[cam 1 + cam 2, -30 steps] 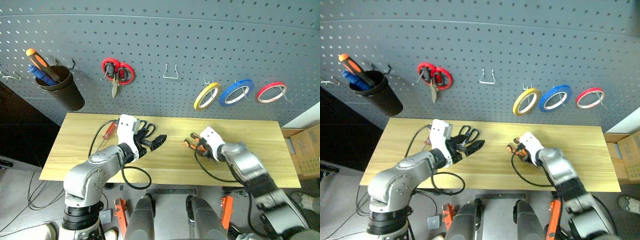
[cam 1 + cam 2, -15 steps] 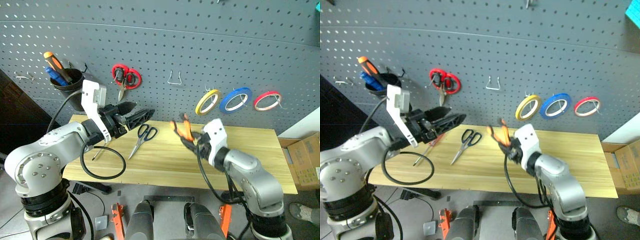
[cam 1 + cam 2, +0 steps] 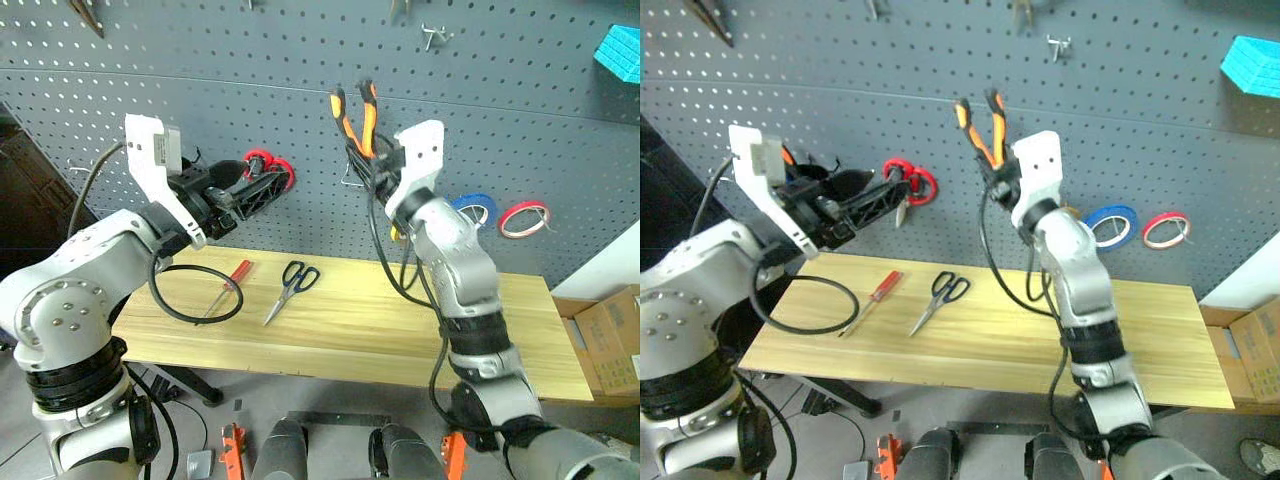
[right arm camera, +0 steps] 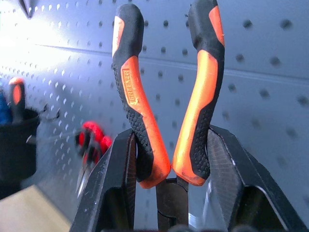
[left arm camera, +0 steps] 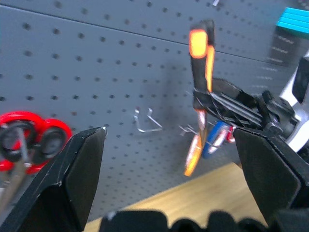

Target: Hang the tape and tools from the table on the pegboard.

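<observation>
Raised since the earlier frames: both arms, lifted off the worktop to pegboard height, the pliers carried up with the right one.

Pegboard [image 3: 200, 60]: dark grey, perforated, behind the worktop; carries a bare wire hook [image 5: 147, 121], red-handled scissors [image 3: 268, 165], a blue tape roll [image 3: 1110, 225] and a red-pink tape roll [image 3: 1166, 229]. Yellow tape [image 5: 193, 153] hangs there too, partly hidden behind the right arm.

Worktop [image 3: 330, 335]: light wood. Lying on it: scissors [image 3: 290, 285] with dark handles, and a red-handled screwdriver [image 3: 228, 285] to their left, apart from them.

Left gripper [image 3: 262, 186]: held level before the red-handled scissors, jaws wide, nothing in them.

Right gripper [image 4: 166, 159]: jaws closed on the pliers [image 4: 166, 96], gripping them low on the orange-and-black handles, which spread upward in front of the pegboard, near the bare wire hook.
</observation>
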You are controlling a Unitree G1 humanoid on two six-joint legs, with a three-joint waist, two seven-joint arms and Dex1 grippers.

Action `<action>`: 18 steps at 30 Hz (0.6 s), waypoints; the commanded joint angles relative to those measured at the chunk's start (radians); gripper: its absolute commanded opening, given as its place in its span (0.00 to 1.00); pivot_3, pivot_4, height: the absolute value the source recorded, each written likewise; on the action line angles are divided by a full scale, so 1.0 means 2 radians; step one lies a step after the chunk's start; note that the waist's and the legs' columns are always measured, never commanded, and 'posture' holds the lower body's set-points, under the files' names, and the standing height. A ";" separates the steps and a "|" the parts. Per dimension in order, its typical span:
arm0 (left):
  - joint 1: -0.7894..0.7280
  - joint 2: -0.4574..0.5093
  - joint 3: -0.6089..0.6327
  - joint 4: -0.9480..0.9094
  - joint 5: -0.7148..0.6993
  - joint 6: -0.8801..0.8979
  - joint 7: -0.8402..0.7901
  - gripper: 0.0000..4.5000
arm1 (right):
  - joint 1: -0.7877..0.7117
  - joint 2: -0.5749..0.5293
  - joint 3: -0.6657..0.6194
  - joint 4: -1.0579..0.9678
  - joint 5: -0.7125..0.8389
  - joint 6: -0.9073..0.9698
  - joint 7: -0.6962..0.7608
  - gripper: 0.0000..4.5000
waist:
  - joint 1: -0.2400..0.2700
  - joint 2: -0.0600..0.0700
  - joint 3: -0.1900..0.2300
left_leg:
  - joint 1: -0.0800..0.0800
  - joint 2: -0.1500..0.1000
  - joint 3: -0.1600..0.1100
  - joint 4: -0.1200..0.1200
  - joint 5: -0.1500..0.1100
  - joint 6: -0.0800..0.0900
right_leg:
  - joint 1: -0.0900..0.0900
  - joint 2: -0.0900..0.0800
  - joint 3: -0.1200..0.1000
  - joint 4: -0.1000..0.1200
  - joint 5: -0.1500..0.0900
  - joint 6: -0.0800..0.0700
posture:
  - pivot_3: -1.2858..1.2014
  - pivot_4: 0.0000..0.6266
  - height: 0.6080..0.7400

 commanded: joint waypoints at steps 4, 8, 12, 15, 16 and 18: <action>0.008 -0.017 -0.058 0.047 0.117 -0.101 0.004 1.00 | -0.095 0.023 -0.018 0.185 -0.017 -0.190 -0.047 0.38 | 0.001 0.000 -0.003 | 0.000 0.000 0.000 -0.001 0.000 0.000 | 0.000 0.001 0.000 0.000 0.000 0.000 | 0.62 0.04 1.00; 0.011 -0.046 -0.072 0.060 0.136 -0.124 0.001 1.00 | -0.127 0.030 -0.015 0.288 -0.031 -0.275 -0.074 0.38 | 0.002 0.000 -0.003 | 0.000 0.000 0.000 -0.001 0.000 0.000 | 0.000 0.001 0.000 0.000 0.000 0.000 | 0.62 0.05 1.00; 0.021 -0.070 -0.090 0.063 0.150 -0.132 -0.003 1.00 | -0.148 0.037 -0.017 0.377 -0.037 -0.340 -0.090 0.38 | 0.002 0.000 -0.003 | 0.000 0.000 -0.001 -0.001 0.000 0.000 | 0.000 0.001 0.000 0.000 0.000 0.000 | 0.63 0.07 1.00; 0.031 -0.080 -0.098 0.061 0.154 -0.130 -0.009 1.00 | -0.157 0.038 -0.020 0.430 -0.038 -0.374 -0.100 0.38 | 0.002 0.000 -0.003 | 0.000 0.000 -0.001 -0.001 0.000 0.000 | 0.000 0.001 0.000 0.001 0.000 0.000 | 0.63 0.07 1.00; 0.034 -0.080 -0.100 0.058 0.155 -0.128 -0.012 1.00 | -0.160 0.037 -0.020 0.444 -0.041 -0.383 -0.104 0.38 | 0.002 0.000 -0.003 | 0.000 0.000 -0.001 -0.001 0.000 0.000 | 0.000 0.001 0.000 0.001 0.000 0.000 | 0.63 0.08 1.00; 0.040 -0.080 -0.103 0.054 0.155 -0.125 -0.015 1.00 | -0.166 0.035 -0.021 0.465 -0.044 -0.397 -0.114 0.38 | 0.002 0.000 -0.003 | 0.000 0.000 -0.001 -0.001 0.000 0.000 | 0.000 0.001 0.000 0.001 0.000 0.000 | 0.63 0.09 1.00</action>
